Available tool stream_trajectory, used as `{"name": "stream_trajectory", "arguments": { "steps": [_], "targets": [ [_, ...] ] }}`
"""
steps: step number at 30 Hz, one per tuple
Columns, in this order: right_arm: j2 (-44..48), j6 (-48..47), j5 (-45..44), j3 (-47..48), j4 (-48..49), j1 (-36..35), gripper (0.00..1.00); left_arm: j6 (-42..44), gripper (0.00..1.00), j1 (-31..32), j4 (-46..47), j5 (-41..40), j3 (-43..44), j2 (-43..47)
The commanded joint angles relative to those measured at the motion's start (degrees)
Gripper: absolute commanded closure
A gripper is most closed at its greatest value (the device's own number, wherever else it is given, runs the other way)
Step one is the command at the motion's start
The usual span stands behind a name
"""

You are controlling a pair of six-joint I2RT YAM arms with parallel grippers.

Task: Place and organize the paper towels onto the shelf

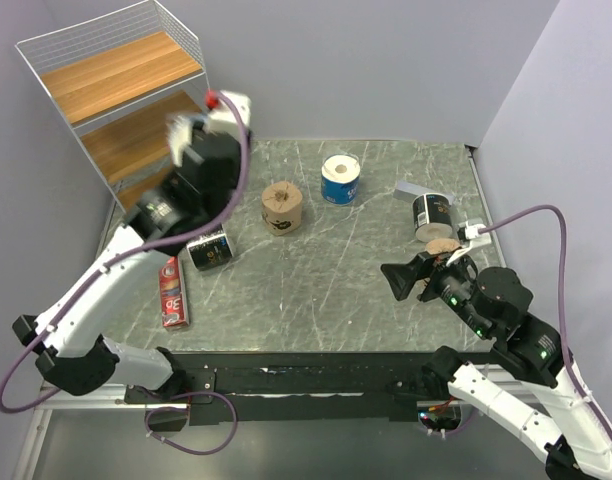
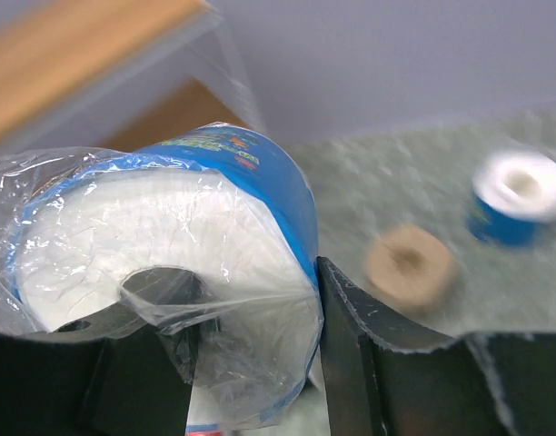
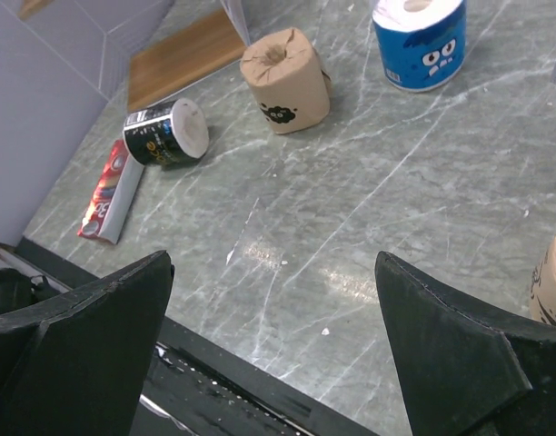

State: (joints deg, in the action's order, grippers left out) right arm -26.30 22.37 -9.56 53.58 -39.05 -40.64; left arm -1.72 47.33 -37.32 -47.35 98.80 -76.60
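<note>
Left gripper (image 2: 251, 363): jaws closed on a blue-wrapped roll (image 2: 169, 263), one finger (image 2: 351, 354) against the outer wrap, the other at the hollow core; raised near the shelf (image 1: 121, 95), beside its middle board.
Right gripper (image 3: 278, 345): wide open, holding nothing, hovers above the marble table (image 3: 351, 227) on the right side.
Second blue roll (image 1: 340, 179): upright, far centre of the table.
Tan rolls: one (image 1: 282, 208) upright at centre; another (image 1: 441, 246) just beside the right gripper, partly hidden.
Black-wrapped rolls: one (image 1: 210, 249) on its side under the left arm; one (image 1: 432, 214) on its side at far right.
Shelf boards: top and middle tiers show no rolls; lowest tier mostly hidden by the arm.
Handling (judgement): rolls look light and squashy, give under pressure; plastic wrap loose and slippery, crinkles at the end. Core-and-wall pinch looks most secure; across the body also works for upright rolls.
Other: red flat box (image 1: 172, 293) at left edge; grey block (image 1: 410, 189) by the far black roll.
</note>
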Motion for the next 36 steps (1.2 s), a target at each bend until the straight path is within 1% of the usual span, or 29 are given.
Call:
{"name": "stream_trajectory", "arguments": {
  "steps": [1, 2, 3, 4, 7, 12, 17, 18, 21, 25, 30, 34, 36],
  "targets": [
    [2.48, -1.89, 1.3, 1.35, 0.9, -0.31, 0.0, 16.02, 0.83, -8.72, 12.26, -0.73, 5.34, -1.26],
    [2.75, -2.33, 1.56, 1.09, 0.9, -0.23, 0.0, 17.78, 0.83, -9.97, 15.58, -0.98, 5.52, -1.62],
    [2.92, -2.59, 1.74, 0.91, 1.16, -0.23, 0.01, 20.58, 0.83, -11.11, 16.92, -1.33, 6.39, -2.06],
    [3.19, -2.77, 1.91, 0.74, 1.25, -0.31, 0.0, 21.31, 0.83, -13.56, 17.89, -1.25, 7.1, -3.11],
    [3.19, -3.47, 2.18, 0.56, 1.34, -0.23, 0.01, 22.89, 0.83, -17.87, 19.39, 1.56, 10.17, -4.87],
    [2.58, -4.09, 2.27, 1.79, 0.73, -0.31, 0.0, 26.41, 0.82, -20.6, 21.93, 1.47, 14.3, -7.25],
    [2.4, -3.21, 2.61, 1.79, 1.43, -0.31, 0.0, 26.24, 0.82, -24.03, 22.56, 4.63, 17.11, -9.44],
    [2.4, -2.95, 2.88, 1.79, 1.34, -0.23, 0.0, 26.76, 0.82, -24.56, 22.03, 4.9, 19.3, -10.14],
    [1.79, -2.6, 3.32, 2.05, 0.99, -0.31, 0.0, 28.51, 0.81, -25.7, 22.55, 4.64, 21.68, -12.52],
    [1.34, -2.16, 2.97, 3.02, 0.11, -0.31, 0.0, 28.87, 0.81, -27.64, 22.82, 5.43, 23.01, -14.37],
    [2.22, -1.89, 3.15, 2.67, 0.02, -0.4, 0.0, 26.85, 0.79, -30.27, 21.76, 8.33, 25.82, -15.77],
    [2.14, -2.15, 3.15, 3.54, -1.11, -0.23, 0.0, 27.03, 0.79, -32.3, 22.12, 8.59, 26.44, -16.65],
    [2.13, -2.16, 3.06, 3.63, -1.21, -0.23, 0.0, 25.89, 0.78, -33.61, 22.03, 10.08, 26.7, -17.09]
  ]
}}
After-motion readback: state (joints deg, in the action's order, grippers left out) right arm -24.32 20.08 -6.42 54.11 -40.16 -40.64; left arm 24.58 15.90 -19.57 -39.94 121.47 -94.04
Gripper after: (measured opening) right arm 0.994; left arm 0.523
